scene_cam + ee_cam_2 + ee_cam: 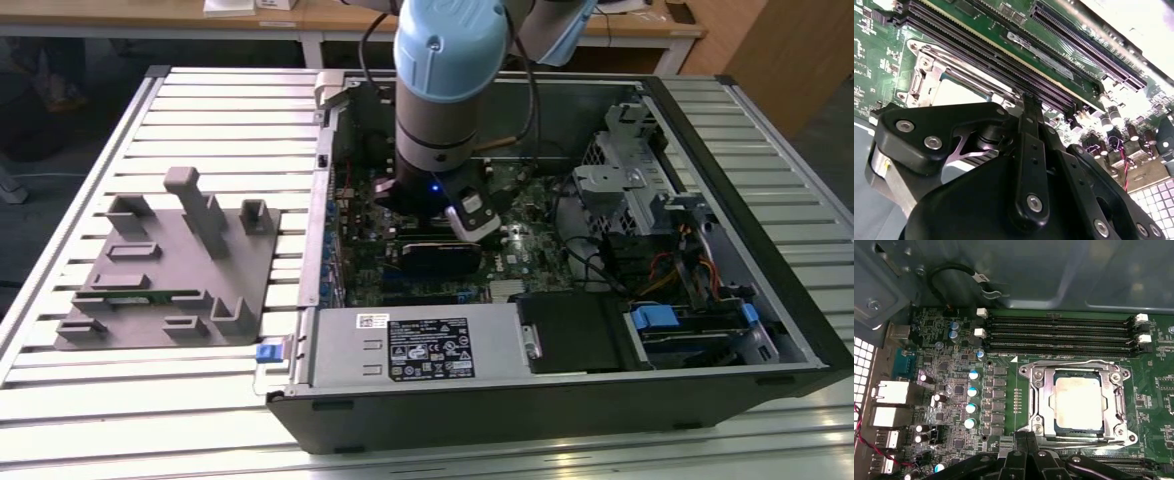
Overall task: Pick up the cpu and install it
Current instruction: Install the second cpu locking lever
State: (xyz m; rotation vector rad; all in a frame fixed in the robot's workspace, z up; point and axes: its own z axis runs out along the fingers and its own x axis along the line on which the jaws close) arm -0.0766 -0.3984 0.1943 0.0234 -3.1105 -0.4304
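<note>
The cpu (pixel 1077 402), a small square chip with a pale silver top, lies flat inside the metal socket frame (pixel 1031 390) on the green motherboard (pixel 1004 405). Its pale top also shows in the second wrist view (pixel 951 92), just past my black fingers. My gripper (pixel 1026 437) hovers at the socket's near edge, beside the chip and apart from it. The fingers (pixel 1030 125) are pressed together with nothing between them. In the exterior view the gripper (pixel 461 228) reaches down into the open computer case (pixel 561 400).
Four dark memory slots (pixel 1059 332) run along one side of the socket. Capacitors (pixel 972 390) and rear ports (pixel 891 392) stand beside it. In the exterior view a grey plastic tray (pixel 167 270) lies on the slatted table, at the left of the case.
</note>
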